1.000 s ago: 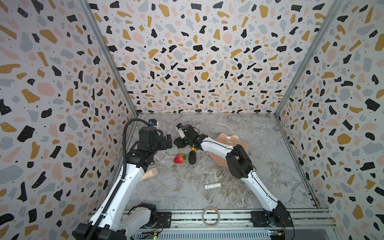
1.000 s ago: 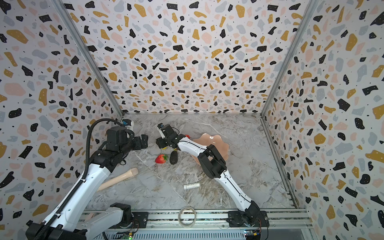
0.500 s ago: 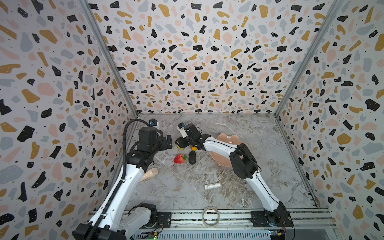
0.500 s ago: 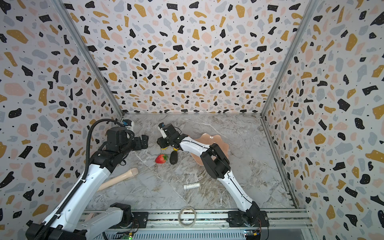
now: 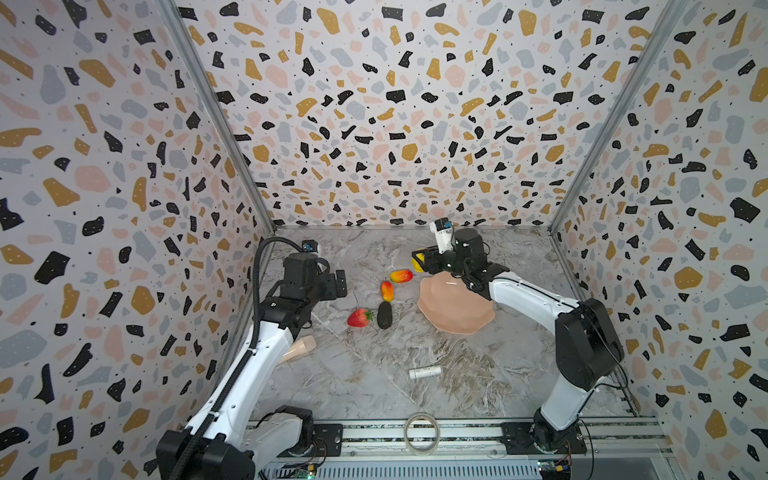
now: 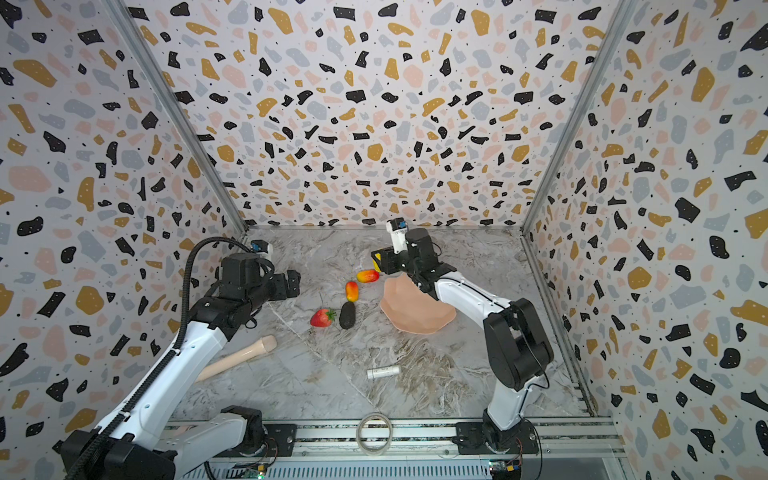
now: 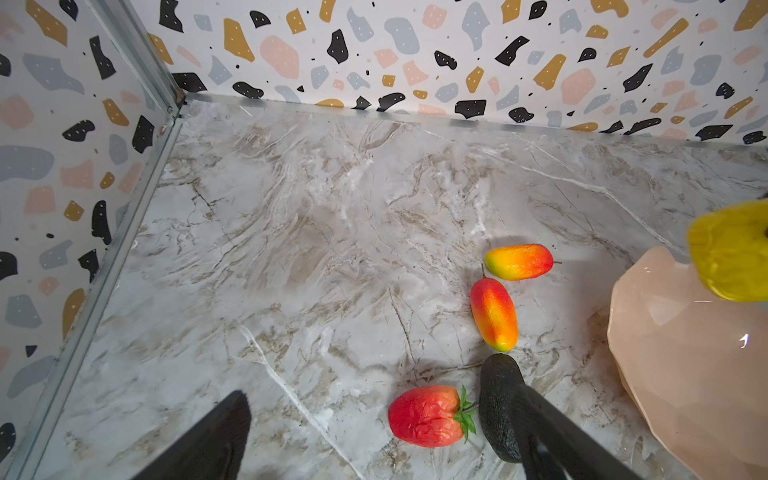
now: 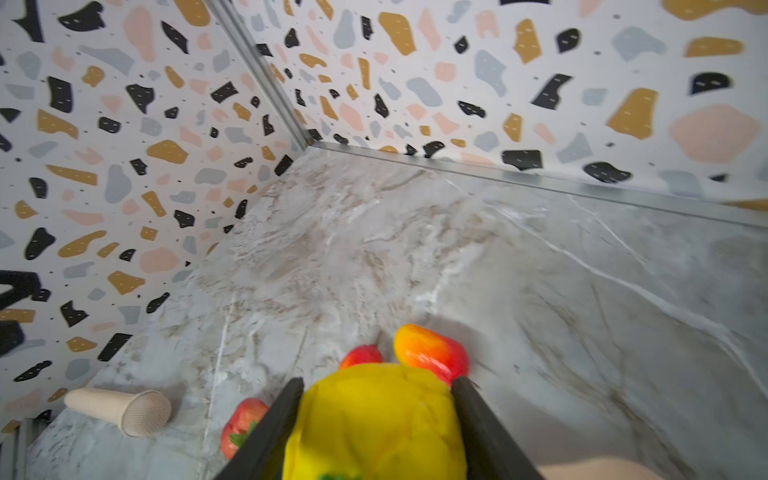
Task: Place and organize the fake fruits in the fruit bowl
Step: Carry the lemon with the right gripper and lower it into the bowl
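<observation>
In both top views the right gripper (image 5: 419,261) is clamped on the bumpy yellow fruit (image 5: 417,262), held in the air just beyond the far left edge of the fruit bowl (image 5: 456,307), which rests empty on the marble tabletop (image 5: 374,374). Left of the bowl lie two mangoes, the far mango (image 5: 401,275) lying crosswise and the near mango (image 5: 387,290) pointing toward the avocado (image 5: 384,315); the strawberry (image 5: 359,317) lies just beside the avocado on its left. The left gripper (image 5: 338,284) hangs above the tabletop, left of the fruits and apart from them; whether its jaws stand apart cannot be told here. A beige cone cup (image 6: 241,357) lies on its side near the left arm, a small white tube (image 6: 383,371) lies toward the front, and a tape ring (image 6: 375,433) sits on the front rail. In the left wrist view the two dark fingers (image 7: 208,440) of the left gripper stand wide apart with nothing between them; one finger overlaps the avocado (image 7: 496,399) in the picture, and contact cannot be confirmed. The strawberry (image 7: 428,415), both mangoes, the bowl rim (image 7: 665,374) and the yellow fruit (image 7: 727,253) above that rim also appear. In the right wrist view the gripper's two fingers (image 8: 270,432) press on either side of the yellow fruit (image 8: 374,419), with a mango (image 8: 430,351), the strawberry (image 8: 241,424) and the cone cup (image 8: 124,409) on the tabletop beyond it.
</observation>
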{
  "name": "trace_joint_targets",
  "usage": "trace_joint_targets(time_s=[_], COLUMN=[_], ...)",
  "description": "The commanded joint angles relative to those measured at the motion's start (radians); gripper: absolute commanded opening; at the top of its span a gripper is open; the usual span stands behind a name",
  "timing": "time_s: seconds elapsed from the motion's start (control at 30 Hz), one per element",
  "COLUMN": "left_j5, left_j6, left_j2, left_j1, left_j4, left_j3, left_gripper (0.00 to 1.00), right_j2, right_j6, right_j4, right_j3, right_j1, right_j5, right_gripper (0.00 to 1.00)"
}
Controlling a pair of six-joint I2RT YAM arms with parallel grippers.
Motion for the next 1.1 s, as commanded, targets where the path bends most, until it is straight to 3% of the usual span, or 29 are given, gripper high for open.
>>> trace_joint_targets(time_s=[0.0, 0.27, 0.77, 0.87, 1.07], left_j5=[0.006, 0.007, -0.001, 0.006, 0.002], left_j6=[-0.018, -0.027, -0.038, -0.040, -0.038], left_j2=[-0.008, 0.003, 0.009, 0.018, 0.016], left_j1=[-0.002, -0.002, -0.021, -0.024, -0.027], left_j4=[0.048, 0.072, 0.069, 0.075, 0.076], left_j3=[-0.012, -0.017, -0.003, -0.001, -0.003], left_gripper=[1.00, 1.00, 0.99, 1.00, 1.00], right_j2=[-0.070, -0.102, 0.039, 0.049, 0.031], right_j6=[-0.045, -0.052, -0.057, -0.058, -0.061], right_j4=[-0.029, 0.027, 0.139, 0.151, 0.141], right_j3=[-0.095, -0.267, -0.338, -0.352, -0.354], right_j1=[-0.029, -0.114, -0.139, -0.140, -0.141], right_j5=[0.023, 0.057, 0.105, 0.103, 0.104], right_gripper=[0.30, 0.29, 0.33, 0.38, 0.63])
